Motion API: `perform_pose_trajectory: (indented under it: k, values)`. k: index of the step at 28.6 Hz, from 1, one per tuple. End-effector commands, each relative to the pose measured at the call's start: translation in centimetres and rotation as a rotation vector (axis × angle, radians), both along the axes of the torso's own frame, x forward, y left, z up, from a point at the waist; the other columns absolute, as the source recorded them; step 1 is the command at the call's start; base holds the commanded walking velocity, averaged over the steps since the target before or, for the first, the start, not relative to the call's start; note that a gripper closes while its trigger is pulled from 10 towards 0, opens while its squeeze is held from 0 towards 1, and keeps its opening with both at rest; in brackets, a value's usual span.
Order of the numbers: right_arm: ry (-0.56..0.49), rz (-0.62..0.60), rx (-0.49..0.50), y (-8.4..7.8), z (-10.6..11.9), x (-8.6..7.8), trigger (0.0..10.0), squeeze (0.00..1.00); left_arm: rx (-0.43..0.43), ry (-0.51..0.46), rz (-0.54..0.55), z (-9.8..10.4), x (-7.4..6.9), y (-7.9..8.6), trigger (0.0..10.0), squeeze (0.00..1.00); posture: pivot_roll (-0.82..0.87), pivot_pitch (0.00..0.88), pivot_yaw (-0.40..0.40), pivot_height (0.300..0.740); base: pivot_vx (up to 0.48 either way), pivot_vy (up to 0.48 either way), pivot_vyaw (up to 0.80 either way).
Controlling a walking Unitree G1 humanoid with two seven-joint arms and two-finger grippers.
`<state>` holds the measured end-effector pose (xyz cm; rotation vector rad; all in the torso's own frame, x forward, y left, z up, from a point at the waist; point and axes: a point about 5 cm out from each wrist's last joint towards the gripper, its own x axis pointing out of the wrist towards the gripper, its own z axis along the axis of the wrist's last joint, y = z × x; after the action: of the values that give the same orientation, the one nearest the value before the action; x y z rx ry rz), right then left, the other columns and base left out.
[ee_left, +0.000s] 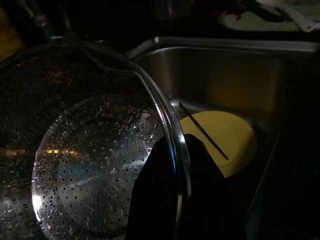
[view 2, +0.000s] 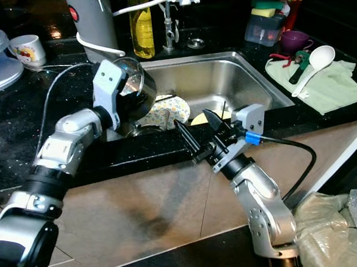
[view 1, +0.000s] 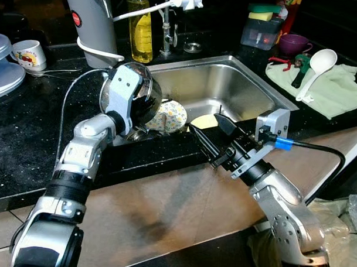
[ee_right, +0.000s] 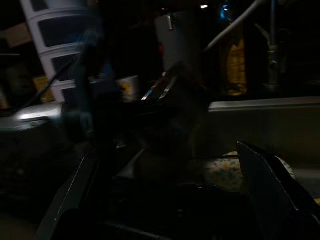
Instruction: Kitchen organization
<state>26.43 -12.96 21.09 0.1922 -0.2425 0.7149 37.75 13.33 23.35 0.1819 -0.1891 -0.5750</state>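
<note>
Left gripper (ee_left: 175,200) is clamped on the rim of a steel colander (view 1: 135,100): in the left wrist view one black finger sits inside the bowl and the other outside, with the rim pinched between them. Perforated base visible, beaded with water drops. Colander is held tilted, lifted at the left end of the sink (view 1: 227,82), over the edge where basin meets black countertop (view 1: 44,123).

Right gripper (view 1: 210,137) hovers at the front lip of the sink, fingers spread wide, holding nothing. It points toward the basin.

Inside the basin: a floral-patterned dish (view 1: 170,117) just beside and partly under the colander, and a yellow plate (ee_left: 225,140) lying flat with a thin dark stick (ee_left: 202,131) across it. Cannot tell what the stick is.

Around the sink: bottle of yellow liquid (view 1: 140,29) by the tap (view 1: 166,27), a grey appliance (view 1: 91,22) with white cord, a mug (view 1: 30,54) at far left, a white ladle (view 1: 314,71) on a green cloth (view 1: 335,89) at right, a purple cup (view 1: 294,42) behind it.

Step in hand (judgement): taking the wet colander out of the sink to put it away or set it to drain. Early in the task; dishes remain in the basin.

Next move calls for: carrying the colander clear of the sink edge without knocking the floral dish, keeping the rim pinch firm since a one-sided hold on a wet rim may slip. Free right gripper could support the far rim or reach for the yellow plate.
</note>
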Motion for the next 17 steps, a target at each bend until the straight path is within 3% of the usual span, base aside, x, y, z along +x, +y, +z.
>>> perform_pose_trajectory:
  k: [1,3,17]
  values:
    - [0.018,0.064,-0.031,0.5,-0.2,-1.2,10.0,0.00,0.004,-0.011,-0.026,0.1,0.4,-0.4,10.0,0.00,-0.07,0.046,0.057,0.740,0.000,0.000,0.00]
    - [0.036,0.090,-0.069,0.5,-0.6,-2.2,10.0,0.00,0.007,0.006,-0.038,-0.4,0.6,-0.7,10.0,0.00,-0.09,0.070,0.064,0.740,0.000,0.000,0.00]
    - [0.083,0.083,-0.093,0.1,-0.6,-4.0,10.0,0.00,0.038,0.133,-0.031,-3.9,1.1,-0.8,10.0,0.00,-0.11,0.140,0.071,0.740,0.000,0.000,0.00]
